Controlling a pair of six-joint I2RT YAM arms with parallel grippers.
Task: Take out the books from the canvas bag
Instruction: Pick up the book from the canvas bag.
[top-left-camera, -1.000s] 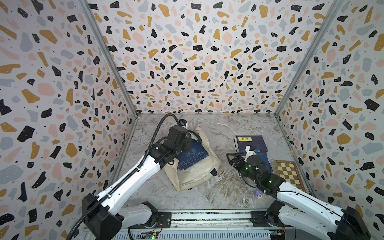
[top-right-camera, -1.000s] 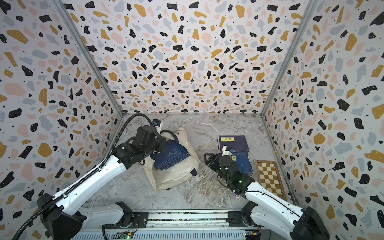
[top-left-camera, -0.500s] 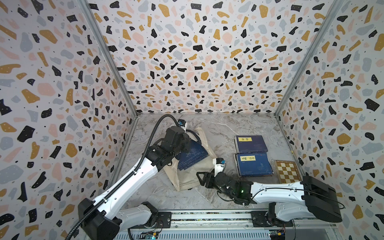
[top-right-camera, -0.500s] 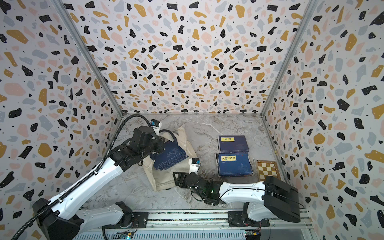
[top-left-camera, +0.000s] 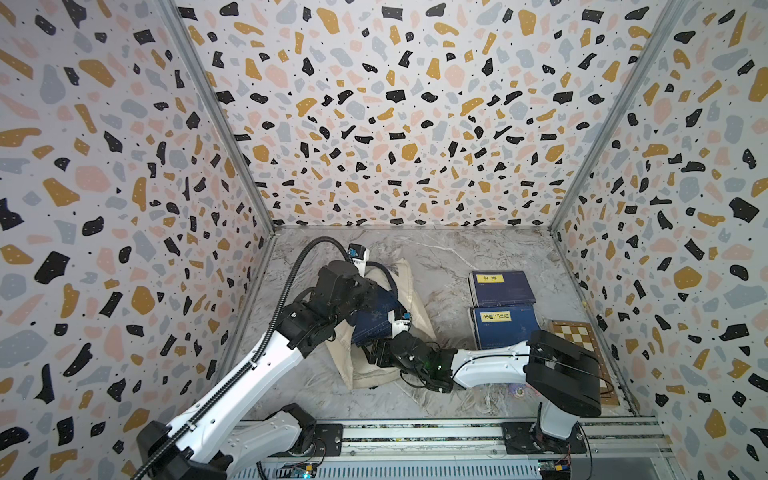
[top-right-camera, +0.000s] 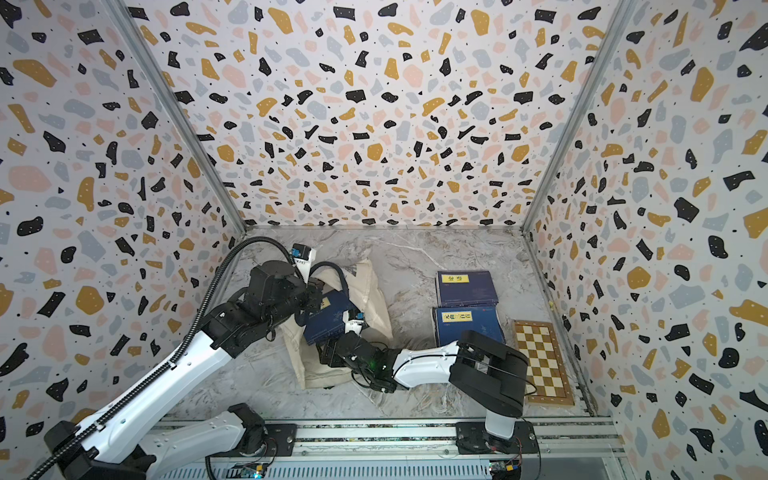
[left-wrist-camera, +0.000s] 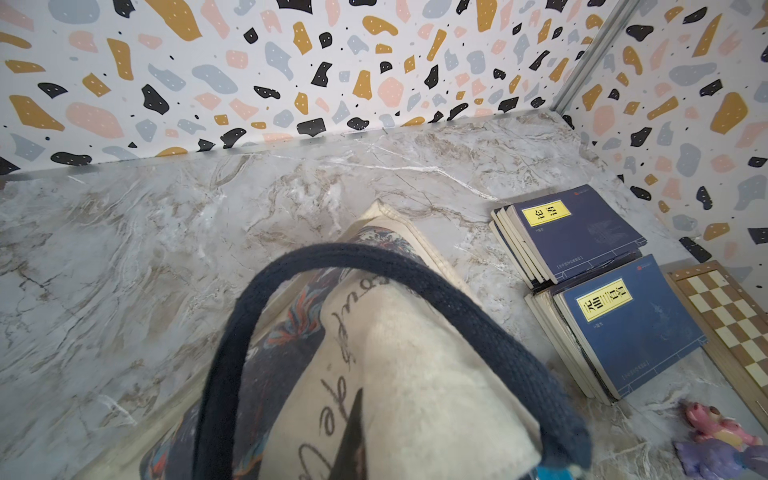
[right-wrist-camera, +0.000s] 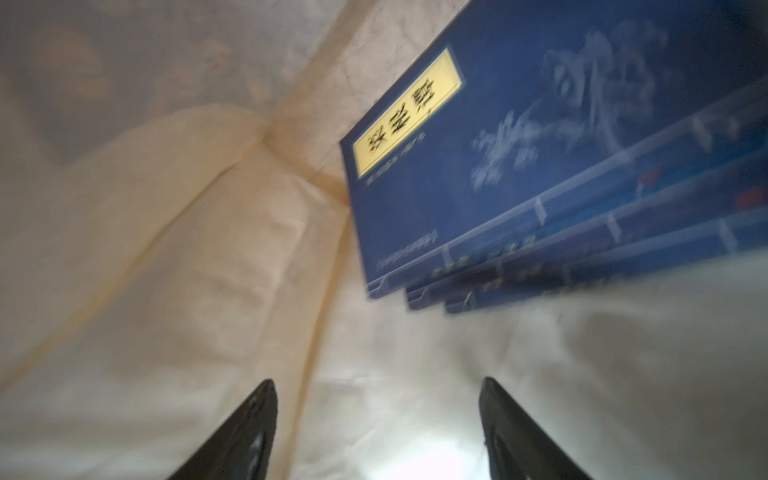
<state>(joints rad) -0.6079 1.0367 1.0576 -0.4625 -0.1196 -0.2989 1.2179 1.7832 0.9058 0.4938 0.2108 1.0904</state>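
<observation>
The job looked partly done: some books were out on the table (top-left-camera: 440, 257), and at least three more lay inside the canvas bag (top-left-camera: 374, 372).

Furthest left, the left pincer (top-left-camera: 374, 291) was pressed together. Judging by the wrist view, it was pinching the bag's upper edge, with cream cloth against its one visible finger (left-wrist-camera: 355, 432). The navy handle (left-wrist-camera: 415, 266) looped just beyond it. That grip seemed to hold the bag's mouth up and open.

Next came the right pincer (right-wrist-camera: 377, 381), spread wide and holding nothing. It pointed into the bag's mouth with canvas under and around its tips. The books inside (right-wrist-camera: 540, 166) lay ahead of it and off towards one finger, near but apart. They made a fanned pile of navy covers, the top one bearing a yellow label. How many lay beneath could not be told.

Behind that pincer, well back past its wrist, two piles stood outside the bag. The far stack (top-left-camera: 500, 286) and the near stack (top-left-camera: 505, 328) were just beside each other. The chequered board (top-left-camera: 582, 345) lay beyond them.

What was left, by my judgement, was closing on the inner pile and drawing it out.
</observation>
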